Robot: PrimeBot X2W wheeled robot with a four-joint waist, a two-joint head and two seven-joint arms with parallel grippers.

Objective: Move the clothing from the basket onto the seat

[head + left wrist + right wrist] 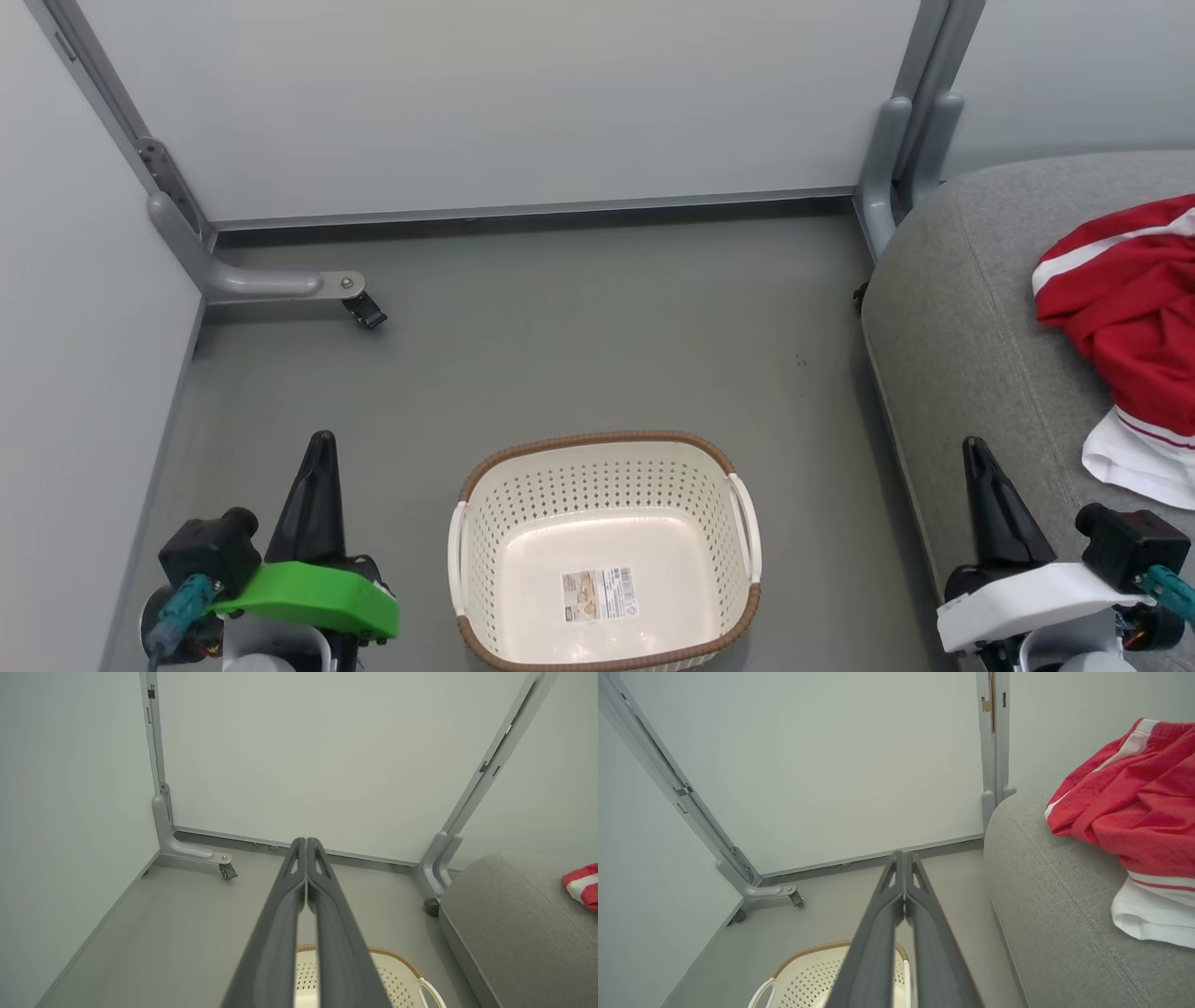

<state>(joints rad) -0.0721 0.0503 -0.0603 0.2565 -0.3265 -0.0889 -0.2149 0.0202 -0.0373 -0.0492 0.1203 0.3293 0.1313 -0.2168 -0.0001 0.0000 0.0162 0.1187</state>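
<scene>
A: Lying crumpled on the seat [971, 355], the clothing [1134, 317] was well apart from the basket [597, 437] on the floor [560, 327].
B: And the hands?
A: Both the left hand [322, 441] and the right hand [974, 446] were pressed shut, holding nothing.
B: How would it handle?
A: Soft, light and floppy, I judged. A pinch on a raised red fold would grip better than the loose white hem.
</scene>
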